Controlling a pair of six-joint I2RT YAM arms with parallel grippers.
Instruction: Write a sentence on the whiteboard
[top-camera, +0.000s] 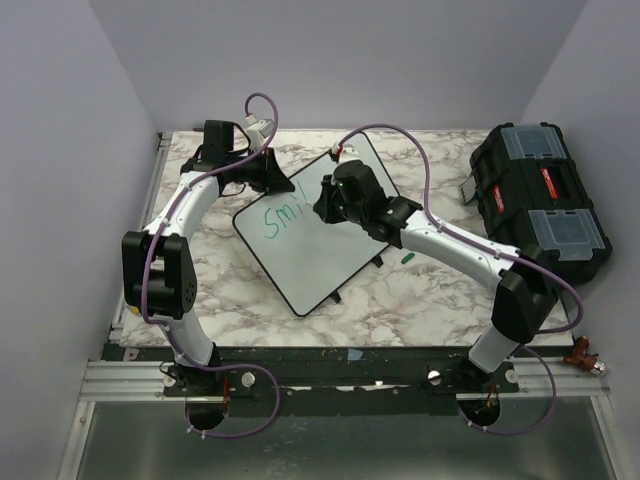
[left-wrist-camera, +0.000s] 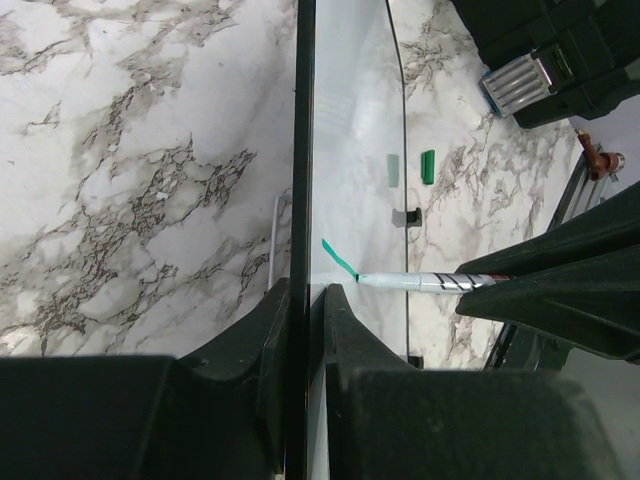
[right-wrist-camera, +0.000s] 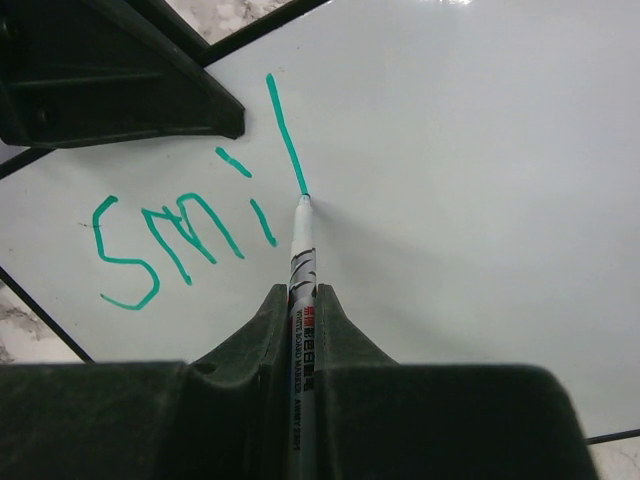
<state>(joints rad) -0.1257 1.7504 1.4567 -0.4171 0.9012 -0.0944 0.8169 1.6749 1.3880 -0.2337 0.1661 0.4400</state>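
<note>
The whiteboard (top-camera: 300, 250) lies tilted on the marble table, with green letters "Smil" (top-camera: 280, 219) on it. In the right wrist view the letters (right-wrist-camera: 190, 235) are clear, and the tip of a white marker (right-wrist-camera: 301, 250) touches the lower end of the "l" stroke. My right gripper (right-wrist-camera: 302, 300) is shut on the marker, above the board's middle (top-camera: 335, 205). My left gripper (left-wrist-camera: 303, 300) is shut on the whiteboard's black edge (left-wrist-camera: 303, 150) about midway along its far left side. The marker also shows in the left wrist view (left-wrist-camera: 420, 282).
A black toolbox (top-camera: 540, 195) with clear lid compartments stands at the right of the table. A green marker cap (top-camera: 407, 258) lies on the table right of the board; it also shows in the left wrist view (left-wrist-camera: 428, 166). Grey walls enclose the table.
</note>
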